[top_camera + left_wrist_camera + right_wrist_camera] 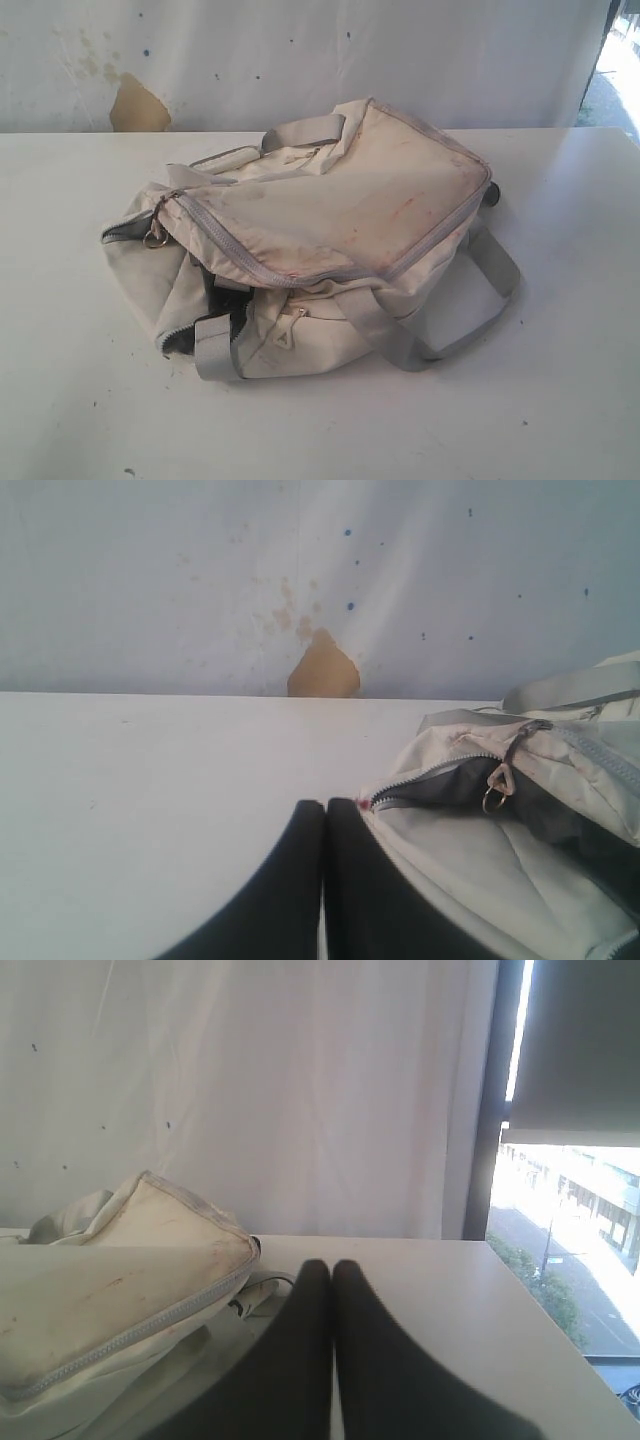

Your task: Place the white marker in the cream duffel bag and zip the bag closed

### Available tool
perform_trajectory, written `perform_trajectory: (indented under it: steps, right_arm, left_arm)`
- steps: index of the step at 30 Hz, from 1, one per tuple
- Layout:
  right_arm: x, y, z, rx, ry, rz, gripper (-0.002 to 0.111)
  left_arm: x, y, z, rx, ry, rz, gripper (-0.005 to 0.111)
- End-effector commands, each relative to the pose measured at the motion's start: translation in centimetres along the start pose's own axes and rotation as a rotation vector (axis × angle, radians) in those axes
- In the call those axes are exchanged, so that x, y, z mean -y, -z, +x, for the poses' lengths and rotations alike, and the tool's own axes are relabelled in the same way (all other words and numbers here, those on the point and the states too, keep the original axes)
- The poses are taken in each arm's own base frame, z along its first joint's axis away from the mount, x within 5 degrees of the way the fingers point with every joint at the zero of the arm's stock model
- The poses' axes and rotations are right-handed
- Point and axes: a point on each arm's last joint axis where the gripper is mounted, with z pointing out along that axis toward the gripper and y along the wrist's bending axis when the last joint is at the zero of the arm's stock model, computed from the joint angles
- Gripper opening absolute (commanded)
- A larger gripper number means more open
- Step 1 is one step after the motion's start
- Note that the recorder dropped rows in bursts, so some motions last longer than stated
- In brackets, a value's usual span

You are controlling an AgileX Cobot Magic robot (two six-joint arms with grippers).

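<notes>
The cream duffel bag (320,230) lies on the white table (80,400), its stained top flap resting loosely and the grey zipper gaping at the left end, where a ring pull (153,239) hangs. Dark lining shows in the gap (215,290). In the left wrist view the bag (470,850) and its ring pull (494,800) sit just beside my left gripper (324,806), which is shut and empty. My right gripper (331,1268) is shut and empty beside the bag's other end (120,1270). Neither gripper appears in the exterior view. The white marker is out of view.
A grey strap loop (470,320) trails off the bag toward the table's right front. A white sheet (300,50) with a tan patch (138,105) hangs behind the table. A window (570,1210) opens beyond the table's right edge.
</notes>
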Motion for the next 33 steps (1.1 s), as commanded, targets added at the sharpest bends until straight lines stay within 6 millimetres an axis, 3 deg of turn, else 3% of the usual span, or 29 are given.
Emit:
perform_trajectory:
  steps: [1, 7, 13, 33]
  right_arm:
    - [0.0, 0.0, 0.0, 0.013, 0.015, 0.008, 0.0]
    - [0.0, 0.0, 0.2, -0.001, 0.015, 0.007, 0.0]
    - [-0.1, 0.1, 1.5, -0.149, 0.012, -0.003, 0.0]
    - [-0.1, 0.1, 1.5, -0.144, 0.01, -0.002, 0.0]
  left_arm:
    - [0.0, 0.0, 0.1, 0.001, 0.006, 0.002, 0.0]
    - [0.0, 0.0, 0.1, 0.001, 0.006, 0.002, 0.0]
    - [0.0, 0.0, 0.1, 0.001, 0.006, 0.002, 0.0]
    - [0.0, 0.0, 0.1, 0.001, 0.006, 0.002, 0.0]
